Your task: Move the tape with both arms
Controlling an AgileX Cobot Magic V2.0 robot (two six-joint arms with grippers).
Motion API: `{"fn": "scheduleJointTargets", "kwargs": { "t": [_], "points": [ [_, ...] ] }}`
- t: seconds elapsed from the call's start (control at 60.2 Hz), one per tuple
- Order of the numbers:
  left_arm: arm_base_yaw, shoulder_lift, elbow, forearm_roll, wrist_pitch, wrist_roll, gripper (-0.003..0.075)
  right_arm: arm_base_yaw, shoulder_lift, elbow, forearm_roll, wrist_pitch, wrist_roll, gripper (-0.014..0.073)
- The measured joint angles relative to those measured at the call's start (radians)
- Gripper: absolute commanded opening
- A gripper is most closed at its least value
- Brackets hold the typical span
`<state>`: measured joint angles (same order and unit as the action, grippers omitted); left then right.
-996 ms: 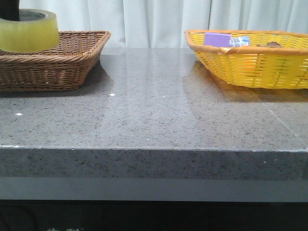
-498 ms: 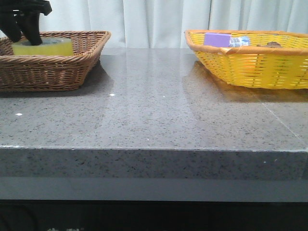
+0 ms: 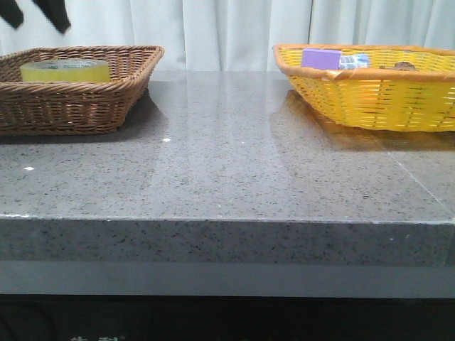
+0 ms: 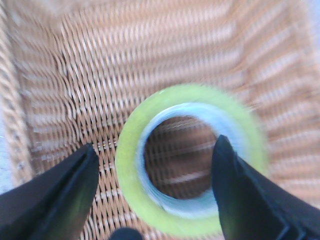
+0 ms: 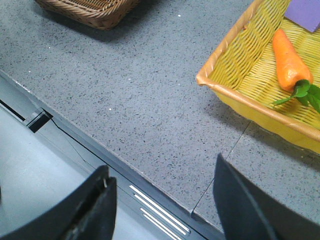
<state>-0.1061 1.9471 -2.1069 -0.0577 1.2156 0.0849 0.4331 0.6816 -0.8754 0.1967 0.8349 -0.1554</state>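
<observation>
While you watch from the front, the wide roll of translucent yellow packing tape (image 3: 65,70) lies flat inside the brown woven wicker basket (image 3: 106,92) at the table's left rear. Your left gripper (image 3: 39,13) hangs above that basket, only its dark fingertips showing at the picture's upper edge, clear of the roll. In the left wrist view its jaws stand spread wide, one finger (image 4: 55,197) to each side of the tape (image 4: 190,160), touching nothing. Your right gripper (image 5: 162,205) is spread too and holds nothing, poised over the grey speckled stone tabletop's (image 5: 125,80) front edge, near the yellow woven basket (image 5: 240,95) holding an orange carrot (image 5: 290,57) and a purple box (image 5: 305,12).
</observation>
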Motion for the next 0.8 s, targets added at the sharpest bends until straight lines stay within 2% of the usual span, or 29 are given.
{"fn": "scheduleJointTargets", "kwargs": {
  "t": [0.183, 0.282, 0.797],
  "points": [
    [-0.023, -0.143, 0.008, 0.002, 0.013, -0.032, 0.0474, 0.000, 0.000, 0.000, 0.000, 0.000, 0.000, 0.0451],
    [-0.045, -0.243, 0.072, 0.004, 0.000, -0.041, 0.0474, 0.000, 0.000, 0.000, 0.000, 0.000, 0.000, 0.0451],
    [-0.073, -0.805, 0.781, 0.010, -0.261, -0.056, 0.0474, 0.000, 0.000, 0.000, 0.000, 0.000, 0.000, 0.0451]
  ]
}}
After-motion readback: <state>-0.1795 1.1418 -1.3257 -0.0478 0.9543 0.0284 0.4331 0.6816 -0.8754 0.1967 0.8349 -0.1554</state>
